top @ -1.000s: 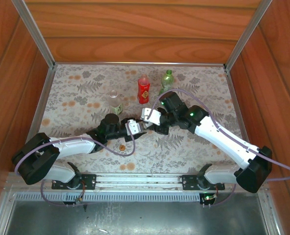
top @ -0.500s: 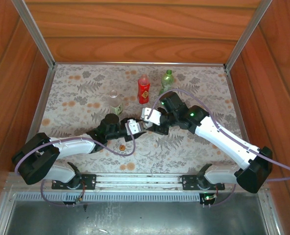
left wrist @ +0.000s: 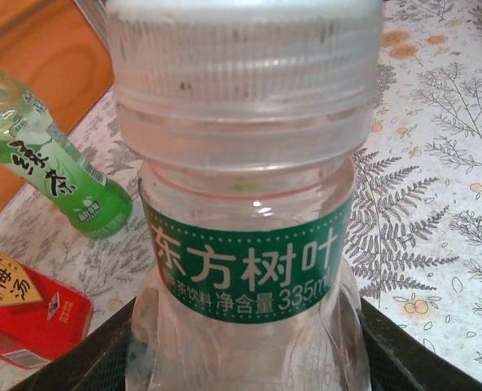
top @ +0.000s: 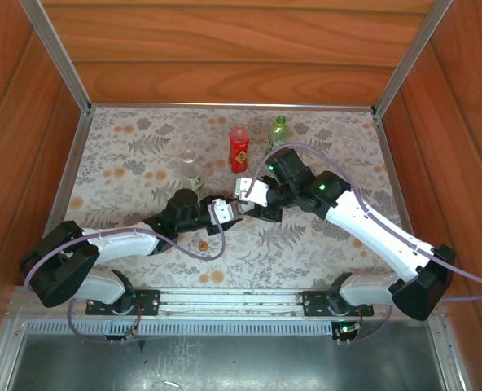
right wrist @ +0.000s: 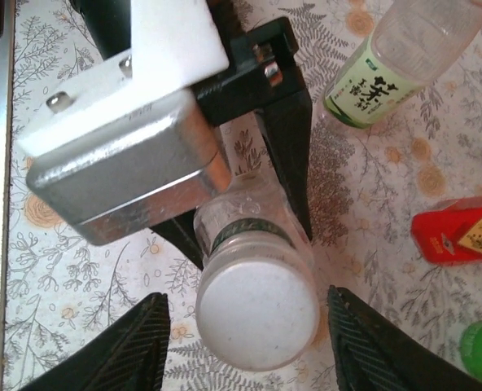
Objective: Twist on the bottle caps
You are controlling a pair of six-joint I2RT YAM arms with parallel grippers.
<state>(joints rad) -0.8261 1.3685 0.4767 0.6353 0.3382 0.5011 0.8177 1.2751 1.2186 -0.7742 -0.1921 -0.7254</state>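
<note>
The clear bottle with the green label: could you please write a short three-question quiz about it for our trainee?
1. True or false: a white cap sits on the green-labelled clear bottle.
2. Which gripper holds that bottle? A: left. B: right. C: neither.
3. Do the right gripper's jaws touch the cap?
Key: 1 true. 2 A, the left gripper is shut on its body. 3 No; they stand open, one on each side, apart from it.
</note>
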